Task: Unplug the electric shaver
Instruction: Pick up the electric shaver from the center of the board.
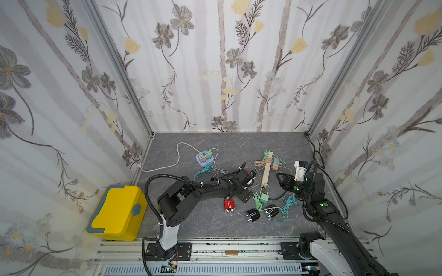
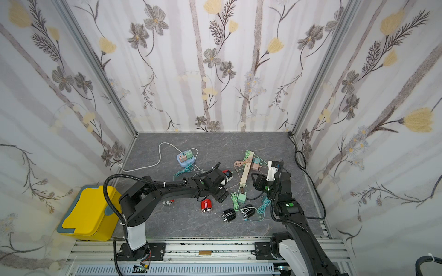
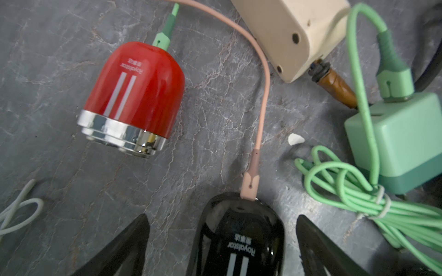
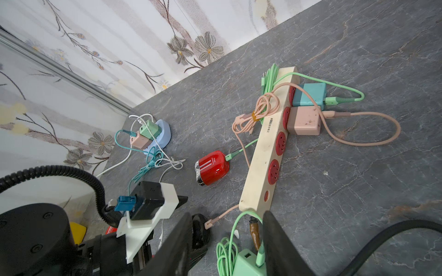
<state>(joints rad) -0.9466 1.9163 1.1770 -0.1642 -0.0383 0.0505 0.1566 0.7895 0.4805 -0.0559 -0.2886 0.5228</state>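
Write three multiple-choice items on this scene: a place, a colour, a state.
1. The black shaver with the pink cable lies: A in the yellow box; B between the fingers of the left tool; C on the blue hub.
2. The cable in the red shaver beside the power strip is: A pink; B white; C green.
3. The left tool is: A open; B shut on a cable; C shut on a charger.
1 B, the fingers flank it; 2 C, its plug is green; 3 A, gaps show beside the shaver.
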